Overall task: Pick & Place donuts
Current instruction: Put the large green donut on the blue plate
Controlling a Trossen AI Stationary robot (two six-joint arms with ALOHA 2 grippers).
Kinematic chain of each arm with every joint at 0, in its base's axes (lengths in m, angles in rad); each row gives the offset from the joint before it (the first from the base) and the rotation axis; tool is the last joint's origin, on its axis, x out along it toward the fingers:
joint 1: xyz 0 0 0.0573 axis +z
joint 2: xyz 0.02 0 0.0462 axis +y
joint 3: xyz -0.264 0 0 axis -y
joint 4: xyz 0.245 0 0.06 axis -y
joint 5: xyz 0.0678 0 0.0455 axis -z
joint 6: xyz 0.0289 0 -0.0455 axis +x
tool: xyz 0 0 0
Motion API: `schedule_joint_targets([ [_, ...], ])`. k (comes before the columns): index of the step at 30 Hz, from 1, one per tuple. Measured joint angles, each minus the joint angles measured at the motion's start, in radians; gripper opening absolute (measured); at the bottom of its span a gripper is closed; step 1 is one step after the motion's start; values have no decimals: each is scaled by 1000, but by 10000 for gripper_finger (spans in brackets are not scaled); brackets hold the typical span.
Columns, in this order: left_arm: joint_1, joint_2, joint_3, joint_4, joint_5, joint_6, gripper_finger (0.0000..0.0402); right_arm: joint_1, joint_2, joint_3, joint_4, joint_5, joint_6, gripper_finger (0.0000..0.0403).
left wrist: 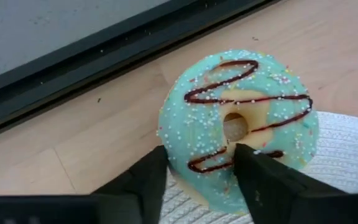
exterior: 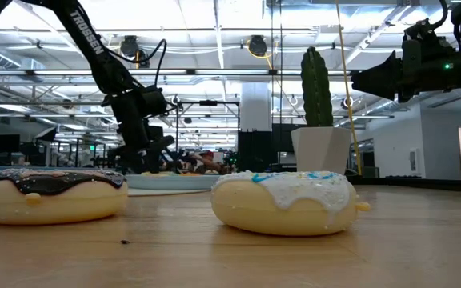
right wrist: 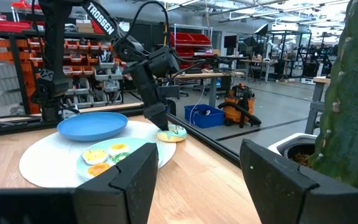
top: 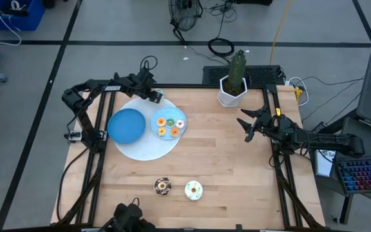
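Left gripper (left wrist: 197, 171) is closing on the teal-iced donut (left wrist: 238, 127) at the white mat's (left wrist: 347, 168) far edge, presumably for transfer; right gripper (top: 248, 126), fingers apart, idles near the cactus pot (top: 232, 92).

You have a light wooden table (top: 224, 167) carrying a white round mat (top: 143, 147), a potted cactus (top: 234, 84) at the far edge, and two donuts near the front: chocolate donut (top: 163, 186) beside white-iced donut (top: 193, 190).
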Motion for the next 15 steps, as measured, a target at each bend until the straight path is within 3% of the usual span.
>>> schedule_joint_targets([
  [12, 1, -2, 0, 30, 10, 14, 22, 0, 0, 0, 0, 0, 0, 212],
  [15, 1, -16, 0, 35, 17, 17, 13, 0, 0, 0, 0, 0, 0, 212],
])
